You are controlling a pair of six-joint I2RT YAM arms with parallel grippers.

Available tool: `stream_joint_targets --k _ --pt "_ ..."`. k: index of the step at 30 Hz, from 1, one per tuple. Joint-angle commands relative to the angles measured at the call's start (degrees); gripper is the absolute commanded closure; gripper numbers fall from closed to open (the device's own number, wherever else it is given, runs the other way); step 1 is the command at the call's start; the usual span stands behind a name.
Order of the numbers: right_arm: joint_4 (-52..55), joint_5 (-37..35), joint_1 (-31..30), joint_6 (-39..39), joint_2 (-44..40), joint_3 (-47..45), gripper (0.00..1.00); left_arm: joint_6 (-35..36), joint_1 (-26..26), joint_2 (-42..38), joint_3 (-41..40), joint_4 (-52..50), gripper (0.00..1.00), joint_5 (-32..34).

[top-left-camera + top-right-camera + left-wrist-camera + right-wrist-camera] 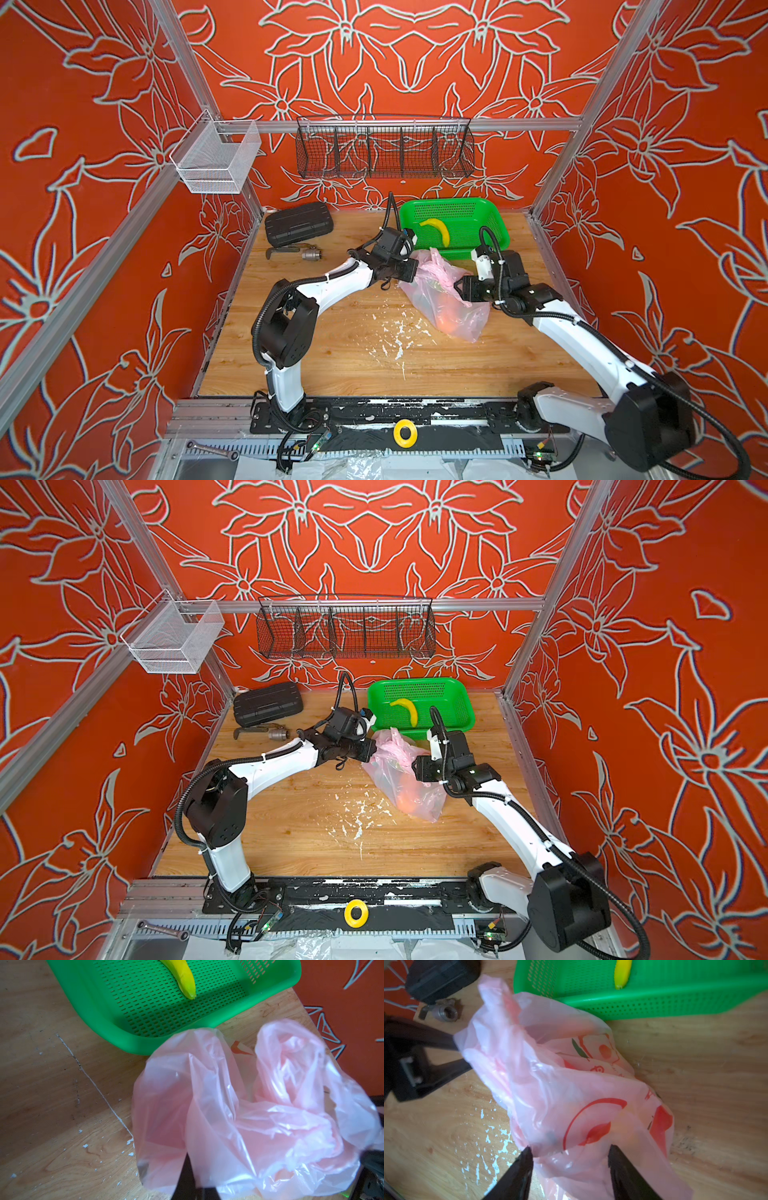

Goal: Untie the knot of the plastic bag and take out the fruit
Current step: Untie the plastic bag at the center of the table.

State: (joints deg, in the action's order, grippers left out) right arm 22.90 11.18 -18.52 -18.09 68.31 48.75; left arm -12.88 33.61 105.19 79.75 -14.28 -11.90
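One plastic bag [446, 299], one green basket [457, 208], one banana [438, 230] (just the one), one white wire rack [216, 162], one black wire rack [384, 151], and possibly a single orange [446, 322] shows inside.

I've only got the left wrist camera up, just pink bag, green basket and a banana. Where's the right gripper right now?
Observer: The right gripper is at the plastic bag, with its jaws open and film between them.
Operator: Can you see any fruit inside?
Observer: Yes. In both top views an orange fruit shows through the end of the bag nearest the arm bases.
Operator: Anything else on the table?
Observer: A black case and a metal valve lie near the back wall on the left arm's side, apart from the bag.
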Motion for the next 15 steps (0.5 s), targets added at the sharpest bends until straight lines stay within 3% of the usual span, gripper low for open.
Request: stream_joint_targets --k 1,7,15 --pt "0.2 -2.2 -0.4 -0.1 1.2 1.1 0.58 0.4 0.3 -1.6 1.6 0.1 1.0 -0.7" --pt "-2.2 -5.5 -0.2 -3.2 0.1 -0.9 0.98 0.6 0.3 -2.2 1.0 -1.1 1.0 2.9" --pt "-1.6 -7.2 4.2 -5.1 -3.8 -2.4 1.0 0.5 -0.4 -6.4 -4.3 1.5 1.0 6.3"
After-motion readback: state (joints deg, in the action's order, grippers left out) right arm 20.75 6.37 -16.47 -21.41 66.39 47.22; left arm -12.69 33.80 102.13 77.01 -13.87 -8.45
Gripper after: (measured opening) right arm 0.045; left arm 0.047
